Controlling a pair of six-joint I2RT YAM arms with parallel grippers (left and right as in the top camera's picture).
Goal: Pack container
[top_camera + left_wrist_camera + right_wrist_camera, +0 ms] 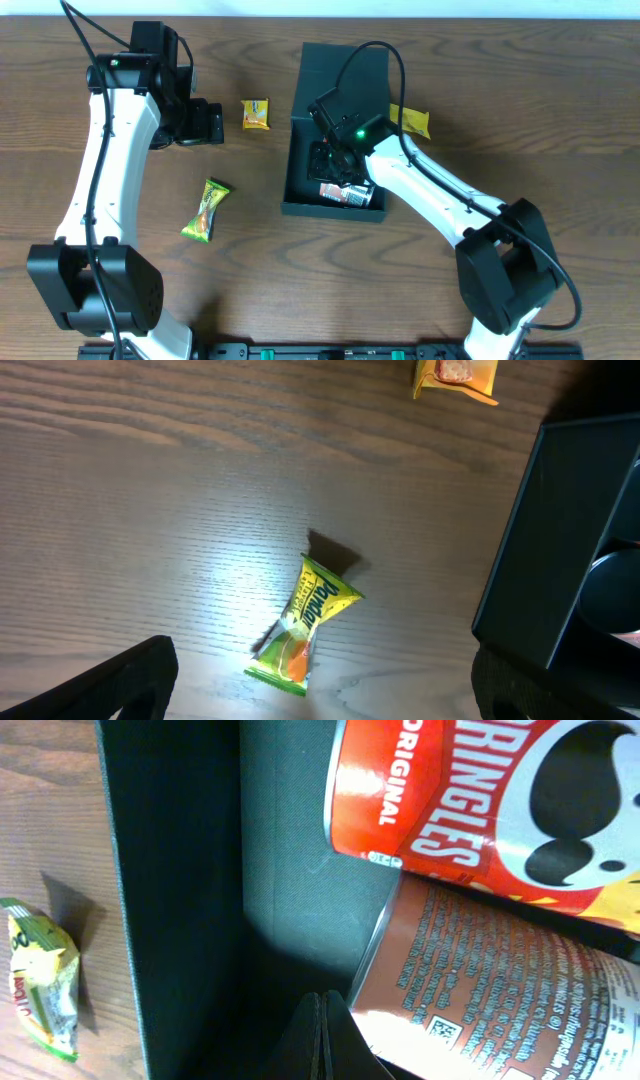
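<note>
The container [300, 170] is a dark square box with its flap lid [345, 68] open at the back. Two red Pringles cans [347, 193] lie inside, seen close in the right wrist view [480, 790] [500, 990]. My right gripper [335, 158] is inside the box, shut and empty [322, 1040], next to the lower can. My left gripper [212, 122] is open and empty, left of the box. In its wrist view the jaws [320, 700] hang above a green-yellow packet [305, 625] with the container wall [555, 530] to the right.
The green-yellow packet [206, 210] lies on the wooden table left of the box, and shows in the right wrist view [45, 980]. A yellow packet [257, 114] lies between the left gripper and the box. Another yellow packet [411, 121] lies right of the box.
</note>
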